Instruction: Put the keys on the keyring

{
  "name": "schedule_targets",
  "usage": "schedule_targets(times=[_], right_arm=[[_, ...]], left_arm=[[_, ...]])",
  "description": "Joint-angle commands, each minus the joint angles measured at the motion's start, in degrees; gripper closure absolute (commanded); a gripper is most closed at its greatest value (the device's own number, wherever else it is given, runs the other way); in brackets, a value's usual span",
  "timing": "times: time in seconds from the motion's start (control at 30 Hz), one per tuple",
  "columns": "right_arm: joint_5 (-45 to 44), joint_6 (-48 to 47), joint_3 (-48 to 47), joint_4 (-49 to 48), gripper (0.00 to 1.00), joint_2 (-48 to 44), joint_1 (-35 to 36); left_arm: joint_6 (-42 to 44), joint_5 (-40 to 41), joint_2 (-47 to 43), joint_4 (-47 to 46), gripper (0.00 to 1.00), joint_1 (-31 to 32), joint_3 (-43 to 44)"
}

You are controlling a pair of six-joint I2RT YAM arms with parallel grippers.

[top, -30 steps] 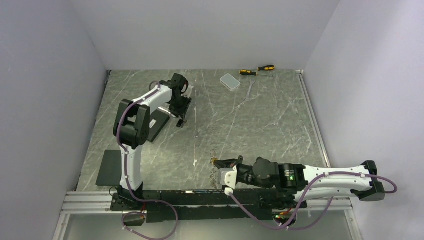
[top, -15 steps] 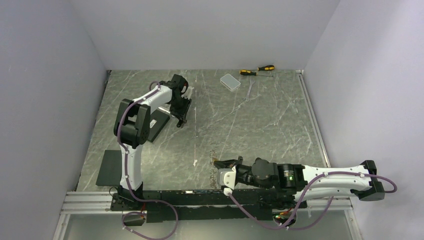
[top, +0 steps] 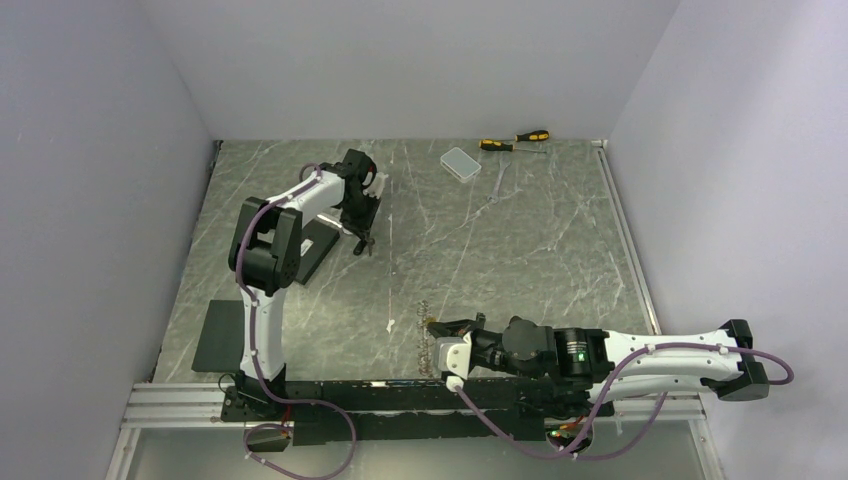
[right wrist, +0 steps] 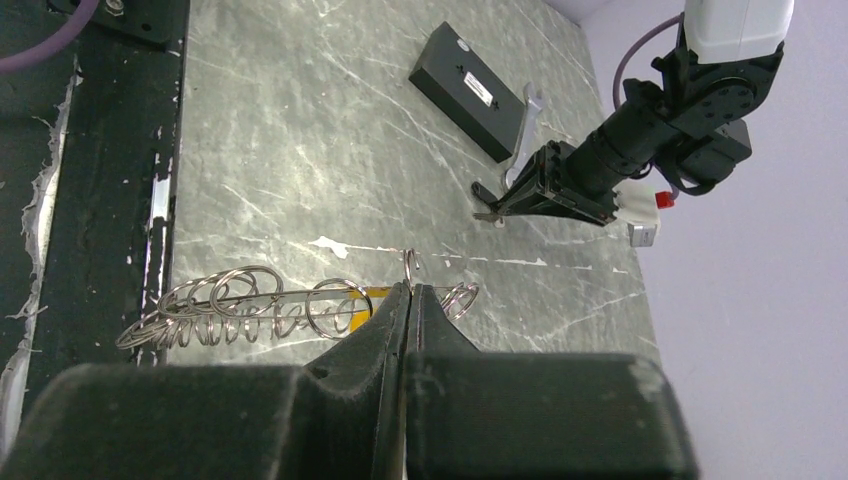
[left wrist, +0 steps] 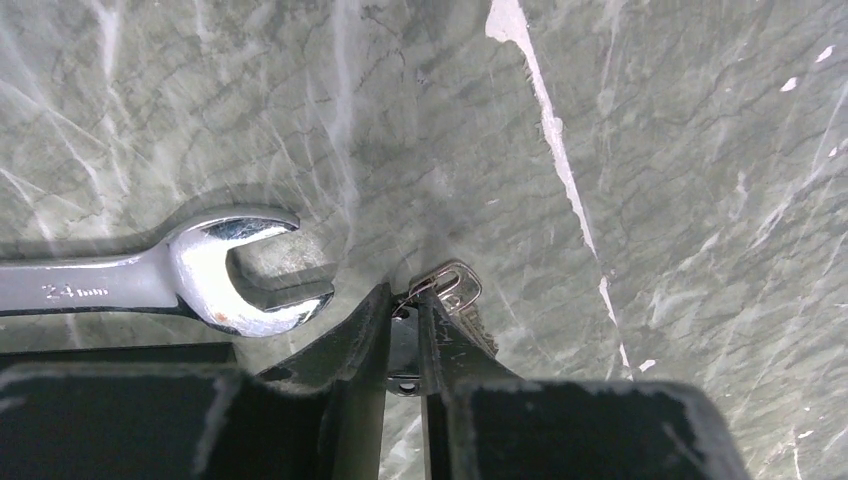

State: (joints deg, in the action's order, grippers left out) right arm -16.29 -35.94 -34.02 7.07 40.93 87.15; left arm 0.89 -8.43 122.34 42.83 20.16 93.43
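Left claw (left wrist: 405, 297) around pale key (left wrist: 458, 287), veined tabletop (left wrist: 650, 150), lilac walls (top: 100, 150)

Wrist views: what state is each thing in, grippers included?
left gripper: partly open around the pale key.
right gripper: shut on the keyring.
keyring: coiled loops held up above the table.
spanner: lying flat beside the left fingers, untouched.
black block: lying flat.

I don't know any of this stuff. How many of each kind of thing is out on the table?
Screwdrivers: 2
Spanners: 2
Black block: 1
Pale box: 1
Black mat: 1
Keyring: 1
Key (silver, the only one plainly visible): 1
Total: 9
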Motion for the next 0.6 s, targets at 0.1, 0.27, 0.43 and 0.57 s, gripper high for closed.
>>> schedule_targets(times=[0.1, 0.27, 0.43, 0.57], right_arm=[[-1.5, 0.7, -2.7, -3.3, 1.0, 0.0, 0.6], [-1.7, 0.7, -2.9, -3.1, 1.0, 0.2, 0.7], [-1.7, 0.6, -2.7, -3.7, 1.0, 0.5, 0.8], [-1.6, 0.8, -2.8, -3.7, 1.0, 0.7, 0.9]], left_arm=[[1.0, -0.6, -0.6, -1.7, 0.66, 0.1, -0.4], [1.9, 0.9, -3.2, -1.1, 0.58, 0.1, -0.3], [2.1, 1.5, -3.8, -1.3, 0.6, 0.0, -0.2], [2.4, 0.6, -2.7, -1.1, 0.61, 0.0, 0.7]])
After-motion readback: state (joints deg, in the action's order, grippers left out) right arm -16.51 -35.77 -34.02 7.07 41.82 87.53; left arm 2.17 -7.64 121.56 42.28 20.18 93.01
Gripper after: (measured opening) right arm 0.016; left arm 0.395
